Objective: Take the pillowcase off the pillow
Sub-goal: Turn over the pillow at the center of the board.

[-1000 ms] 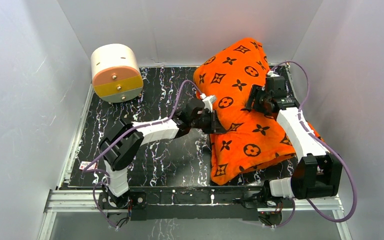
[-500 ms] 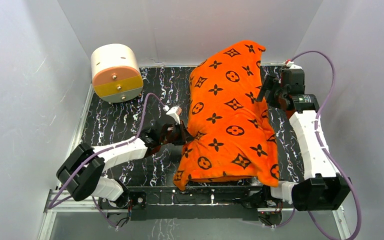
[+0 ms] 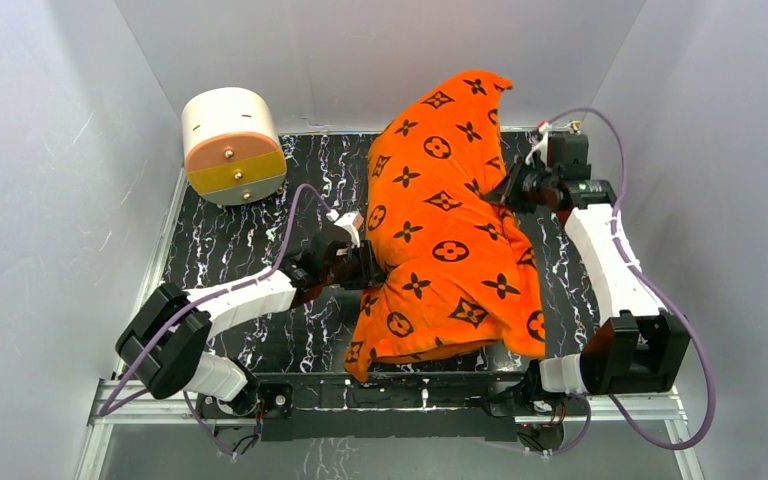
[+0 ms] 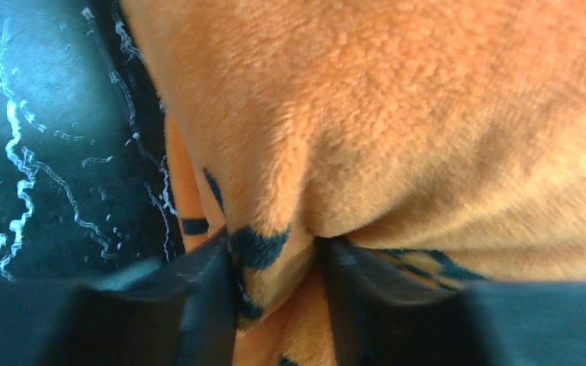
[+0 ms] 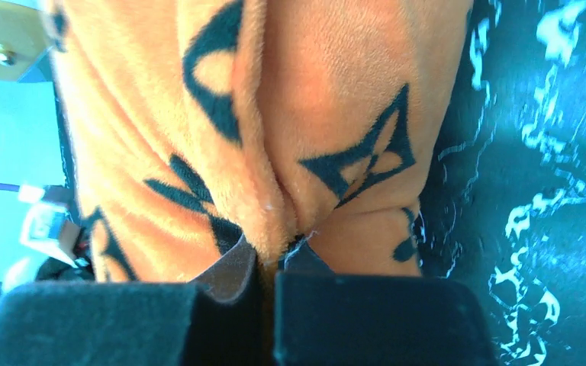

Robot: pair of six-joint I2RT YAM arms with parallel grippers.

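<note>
The bright orange plush pillowcase with black monogram motifs [image 3: 440,240] lies heaped on the black marbled table [image 3: 220,230], its pillow out of sight. Your left jaws are opening and your right jaws clench a fold; lift evenly, pinching cloth only.

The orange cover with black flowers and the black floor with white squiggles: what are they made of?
The orange flower-printed cover looks like soft plush fabric: fuzzy nap, bunched folds. The black white-veined floor looks like a smooth, shiny marble-print sheet, perhaps vinyl.
</note>
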